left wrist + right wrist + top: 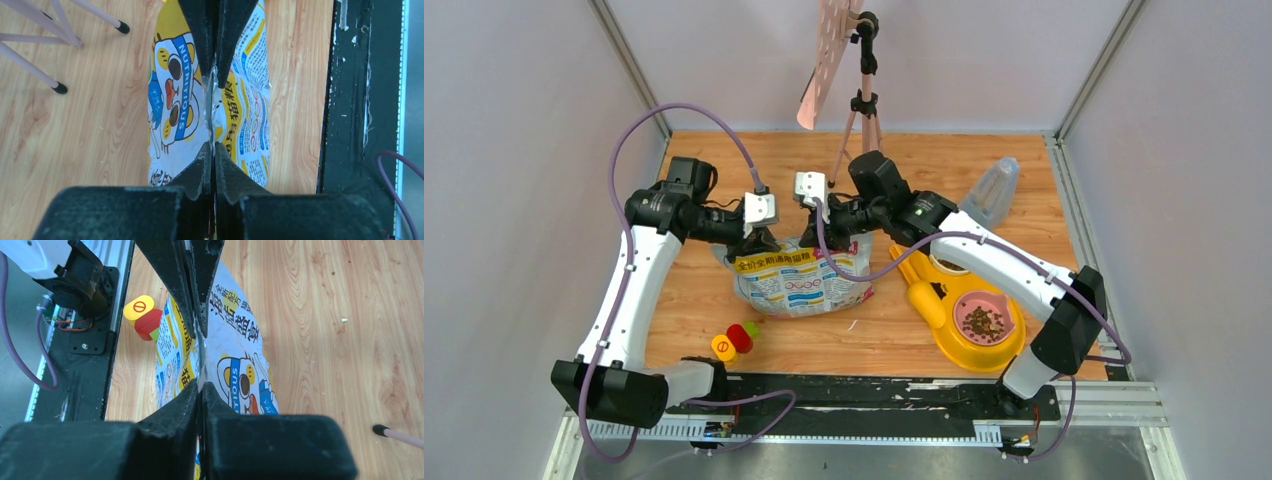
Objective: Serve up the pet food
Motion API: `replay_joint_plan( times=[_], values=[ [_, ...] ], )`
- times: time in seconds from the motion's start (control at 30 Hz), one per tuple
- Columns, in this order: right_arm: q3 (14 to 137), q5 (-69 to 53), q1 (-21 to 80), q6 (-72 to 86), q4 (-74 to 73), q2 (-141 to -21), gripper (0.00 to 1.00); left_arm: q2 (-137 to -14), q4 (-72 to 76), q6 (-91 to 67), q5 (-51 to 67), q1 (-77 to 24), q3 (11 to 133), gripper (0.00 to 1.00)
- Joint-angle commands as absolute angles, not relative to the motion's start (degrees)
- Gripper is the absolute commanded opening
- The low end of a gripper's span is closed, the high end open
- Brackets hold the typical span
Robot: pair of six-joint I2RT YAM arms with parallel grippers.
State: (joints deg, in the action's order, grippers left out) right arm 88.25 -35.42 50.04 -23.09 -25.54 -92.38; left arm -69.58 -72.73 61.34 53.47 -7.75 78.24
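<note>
Brown kibble [984, 322], roundish heap in pink bowl [970, 300], left jaws and right jaws clamped on bag [799, 285] rim

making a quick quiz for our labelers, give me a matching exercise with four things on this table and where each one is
Things
1. pet food bag
2. kibble
3. clear plastic bottle
4. tripod

Places
a. in the pink bowl at the right
b. standing at the far edge, near the middle
c. mid-table, top edge pinched by the left gripper and the right gripper
d. far right corner of the table

Pairs: 1-c, 2-a, 3-d, 4-b
</note>
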Motion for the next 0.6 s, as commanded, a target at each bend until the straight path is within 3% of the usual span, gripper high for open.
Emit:
replay_joint_plan(
  times=[0.0, 0.1, 0.27, 0.33, 0.47, 0.5, 0.57],
  values=[
    [90.5, -38.3, 49.7, -25.3, -24.1, -90.5, 0.20, -68.8, -74.6, 63.2, 52.5, -7.9, 80.0, 0.00],
    [90.7, -39.3, 49.9, -23.3, -23.7, -92.4, 0.37, -68.4, -71.5, 60.7, 52.8, -7.9, 80.0, 0.00],
    [92.2, -39.6, 51.3, -21.6, -22.1, -95.3, 0.41, -68.3, -68.6, 56.2, 53.2, -7.9, 80.8, 0.00],
    [93.0, -38.6, 51.4, -20.2, -21.6, -96.3, 0.33, -67.9, -68.9, 55.9, 53.1, -7.9, 81.0, 0.00],
    [93.0, -36.3, 51.4, -19.2, -20.0, -96.9, 0.01, -66.5, -69.7, 56.6, 50.7, -7.9, 80.0, 0.39],
    [92.7, -35.8, 51.4, -19.2, -19.7, -96.6, 0.00, -66.2, -69.7, 56.9, 49.1, -7.9, 79.6, 0.46],
    [92.5, -35.0, 51.4, -19.7, -19.5, -96.0, 0.00, -65.5, -70.0, 56.8, 46.3, -7.9, 78.9, 0.49]
  ],
)
